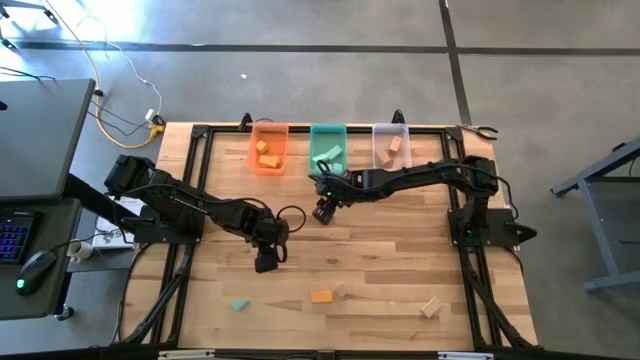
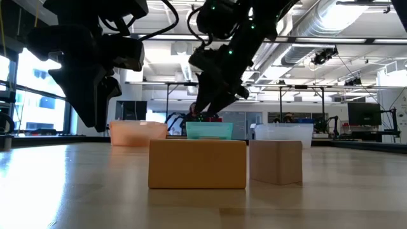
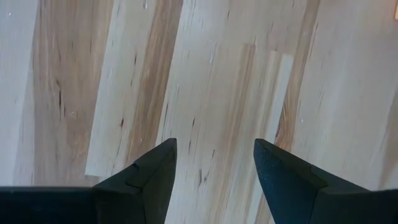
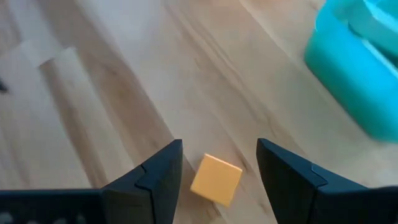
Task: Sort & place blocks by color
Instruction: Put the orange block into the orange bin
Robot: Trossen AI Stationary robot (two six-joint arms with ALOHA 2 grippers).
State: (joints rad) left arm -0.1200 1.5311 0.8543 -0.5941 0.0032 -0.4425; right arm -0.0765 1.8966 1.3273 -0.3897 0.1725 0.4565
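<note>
Right hand (image 4: 219, 163), fingers apart, hovers over an orange block (image 4: 215, 180) near the table's (image 1: 400, 270) middle, in front of the green bin (image 4: 357, 81); light, rigid, best pinched across flat sides. Left hand (image 3: 214, 163) open, empty.

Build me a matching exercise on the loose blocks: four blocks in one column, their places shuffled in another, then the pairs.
Blocks:
1. small teal-green block
2. orange rectangular brick
3. tilted pale wooden block
4. small orange cube

Places:
A. on the table between the open fingers of the right pincer
B. rightmost loose block in the high view
C. leftmost loose block in the high view
D. beside a pale wooden cube

Pairs: 1-C, 2-D, 3-B, 4-A
</note>
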